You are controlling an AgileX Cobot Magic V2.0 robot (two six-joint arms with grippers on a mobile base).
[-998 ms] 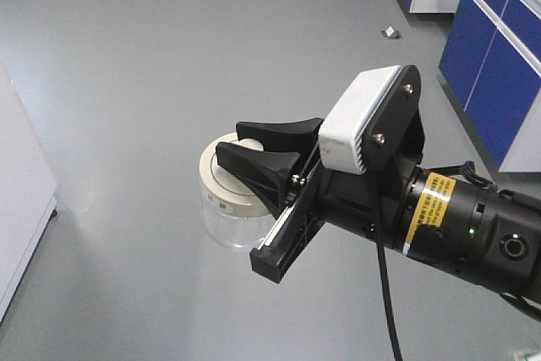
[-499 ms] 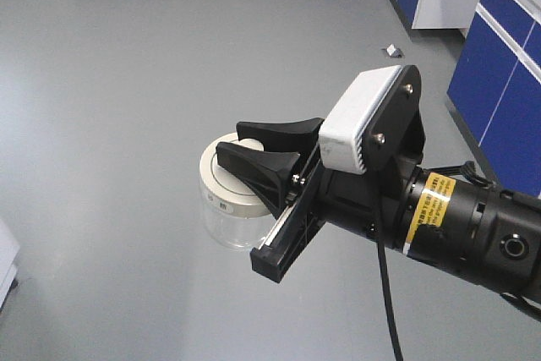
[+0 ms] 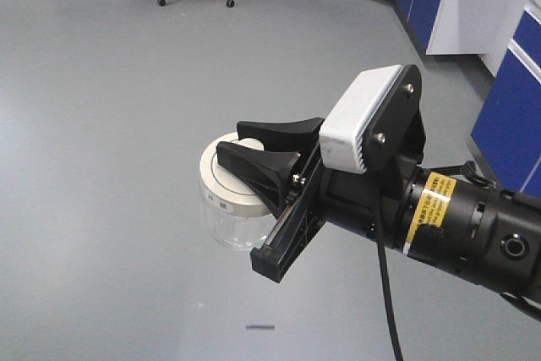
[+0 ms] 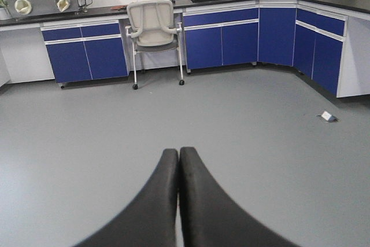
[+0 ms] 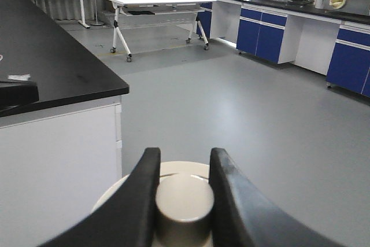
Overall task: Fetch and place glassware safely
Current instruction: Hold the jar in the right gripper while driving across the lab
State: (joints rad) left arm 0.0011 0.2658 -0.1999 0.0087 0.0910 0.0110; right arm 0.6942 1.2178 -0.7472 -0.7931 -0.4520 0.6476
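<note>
Jar [image 3: 226,216] hangs over bare floor [image 3: 101,124], held by the right jaws, which pinch only the lid's knob [image 5: 184,201]. Glass body unsupported. Left jaws pressed together, empty.

Risk: lid [image 3: 218,183] pulls free or knob slips on a jolt, and the jar drops and shatters. Bench [image 5: 52,56] lies near left.

Black gripper [image 3: 230,139], white housing [image 3: 362,121], yellow label [image 3: 428,209]

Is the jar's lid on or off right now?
On. The lid sits flush atop the jar, the right end effector gripping its knob.
</note>
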